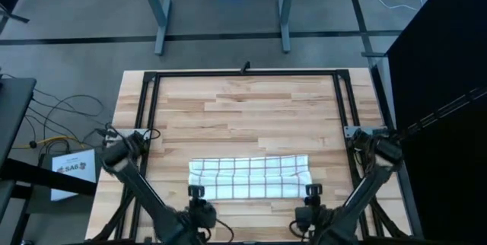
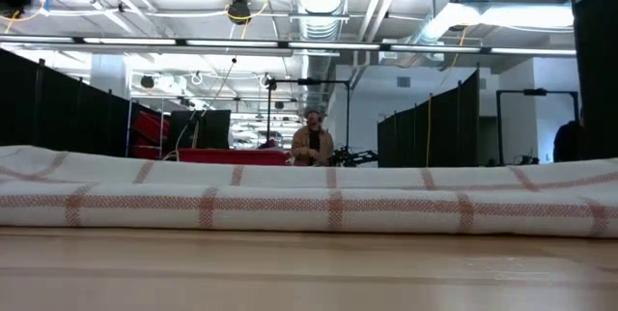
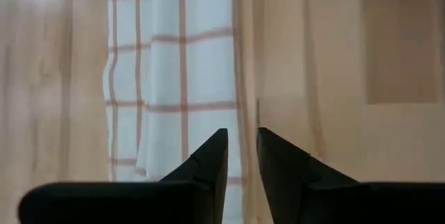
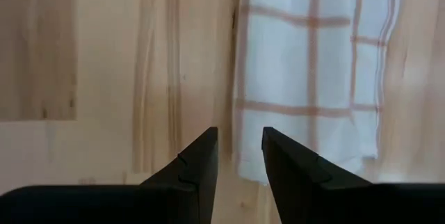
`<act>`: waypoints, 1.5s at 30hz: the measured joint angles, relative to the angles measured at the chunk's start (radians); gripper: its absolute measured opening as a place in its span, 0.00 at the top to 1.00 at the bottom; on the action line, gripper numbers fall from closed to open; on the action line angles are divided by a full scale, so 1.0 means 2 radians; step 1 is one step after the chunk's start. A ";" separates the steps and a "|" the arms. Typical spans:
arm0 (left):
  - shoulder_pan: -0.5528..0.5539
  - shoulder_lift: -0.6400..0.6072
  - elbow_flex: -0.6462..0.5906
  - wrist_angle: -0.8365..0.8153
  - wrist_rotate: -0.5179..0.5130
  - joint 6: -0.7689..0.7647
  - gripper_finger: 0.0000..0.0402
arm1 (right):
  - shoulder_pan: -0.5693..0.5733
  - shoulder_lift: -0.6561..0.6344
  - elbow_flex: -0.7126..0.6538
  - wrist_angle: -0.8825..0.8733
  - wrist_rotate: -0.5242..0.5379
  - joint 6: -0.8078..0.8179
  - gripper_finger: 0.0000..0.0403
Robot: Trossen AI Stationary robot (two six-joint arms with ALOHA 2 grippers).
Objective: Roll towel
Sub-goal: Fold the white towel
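The towel lies flat on the bench, long axis left to right. The left tool and right tool, each with a narrow empty gap, hover at its near corners, the right one closer

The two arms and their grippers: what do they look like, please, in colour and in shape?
Both arms are dark, nearly black, built of slim links with rounded joints. The left gripper and the right gripper each have two matte black fingers that taper to wedge-shaped tips, with a small notch on the inner edge. No markings show on them. Thin dark cables lie beside the left arm's base.
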 joint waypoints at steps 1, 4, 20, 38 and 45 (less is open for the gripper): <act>-0.003 0.025 0.018 -0.028 -0.015 -0.023 0.84 | 0.003 0.012 0.008 0.001 0.001 0.006 0.75; -0.014 0.089 0.060 -0.105 -0.062 -0.095 0.84 | 0.009 0.033 0.023 0.002 0.007 0.026 0.75; -0.002 0.135 0.088 -0.146 -0.089 -0.140 0.75 | -0.018 0.037 0.027 0.002 -0.021 0.026 0.62; -0.010 0.127 0.075 -0.090 0.005 -0.097 0.60 | -0.021 0.037 0.019 -0.018 -0.018 0.022 0.52; -0.018 0.137 0.073 -0.128 0.008 -0.116 0.60 | -0.021 0.038 -0.027 0.006 -0.018 0.022 0.52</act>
